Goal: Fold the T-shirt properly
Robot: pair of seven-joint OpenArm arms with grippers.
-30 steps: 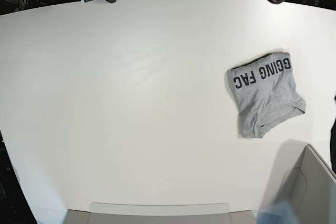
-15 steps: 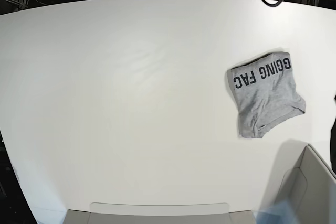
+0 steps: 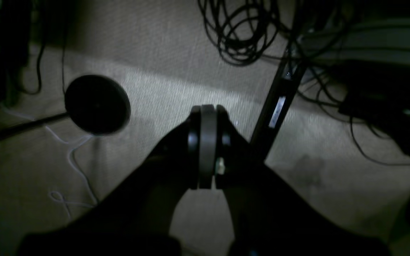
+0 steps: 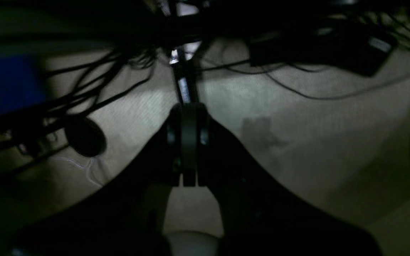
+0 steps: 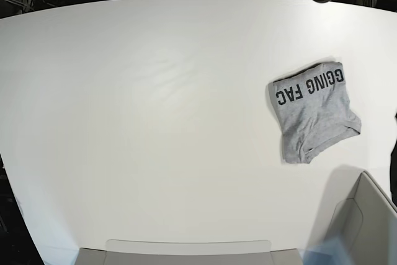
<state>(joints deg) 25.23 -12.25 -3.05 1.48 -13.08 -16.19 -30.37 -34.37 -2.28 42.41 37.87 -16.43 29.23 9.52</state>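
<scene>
Black left gripper (image 3: 208, 147) and right gripper (image 4: 187, 144) hang with jaws together over dim floor, well apart from the folded grey T-shirt (image 5: 313, 114), lettering up.

I can't see either arm from the base view; the shirt (image 5: 313, 111) print reads only "GGING FAC", the rest folded under.

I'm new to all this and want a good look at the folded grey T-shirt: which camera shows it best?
The base view: the T-shirt lies folded on the white table, lettering up. The two wrist views show none of it, only shut grippers over a dim floor with cables.
</scene>
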